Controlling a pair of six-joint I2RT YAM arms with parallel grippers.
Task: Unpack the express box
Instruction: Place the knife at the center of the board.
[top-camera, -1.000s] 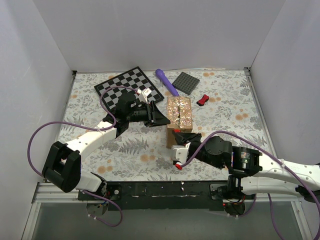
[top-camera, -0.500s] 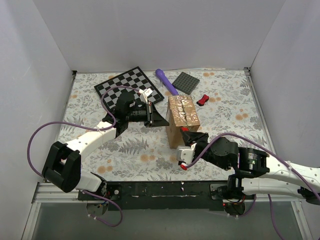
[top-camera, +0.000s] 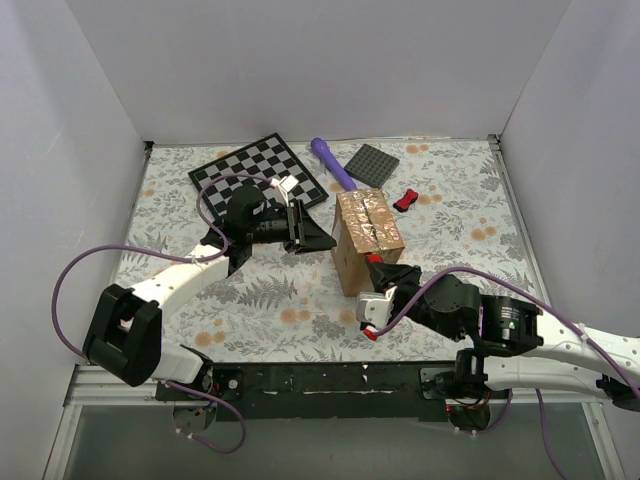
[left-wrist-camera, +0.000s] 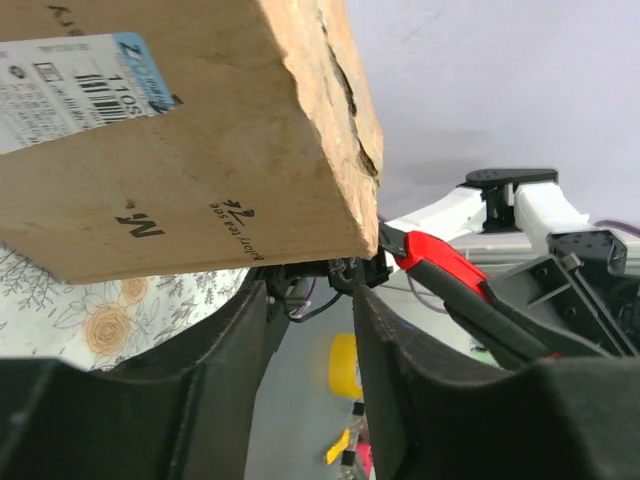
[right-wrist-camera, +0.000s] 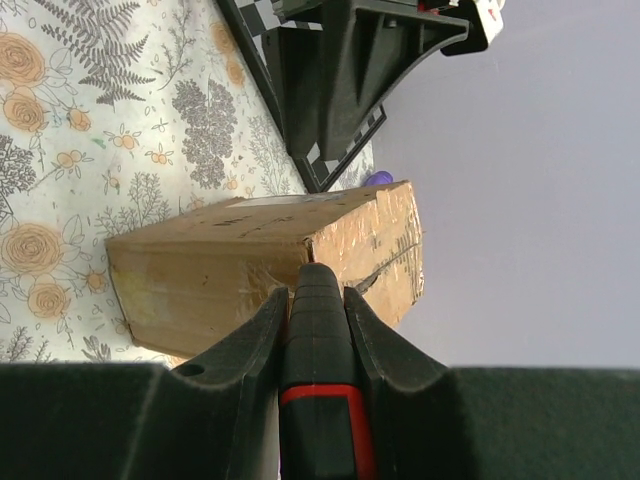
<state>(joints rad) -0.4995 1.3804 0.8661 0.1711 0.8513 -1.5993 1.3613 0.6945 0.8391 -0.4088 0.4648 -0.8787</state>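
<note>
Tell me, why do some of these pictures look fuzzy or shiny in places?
Top external view: even, sharp light, with glints on the taped top of the express box. Left wrist view: the left gripper is a dark, soft silhouette, while the box's white label is crisp. Right wrist view: the right gripper and its red-and-black tool are close and slightly blurred; the box beyond is sharp.

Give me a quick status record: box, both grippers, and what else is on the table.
express box: mid-table, flaps shut, tan tape across the top
right gripper: shut on a red-and-black tool, tip at the box's near top edge
left gripper: open, nothing between the fingers, at the box's left side
behind box: chessboard, purple stick, dark grey plate, small red object
unpacked: not yet
</note>
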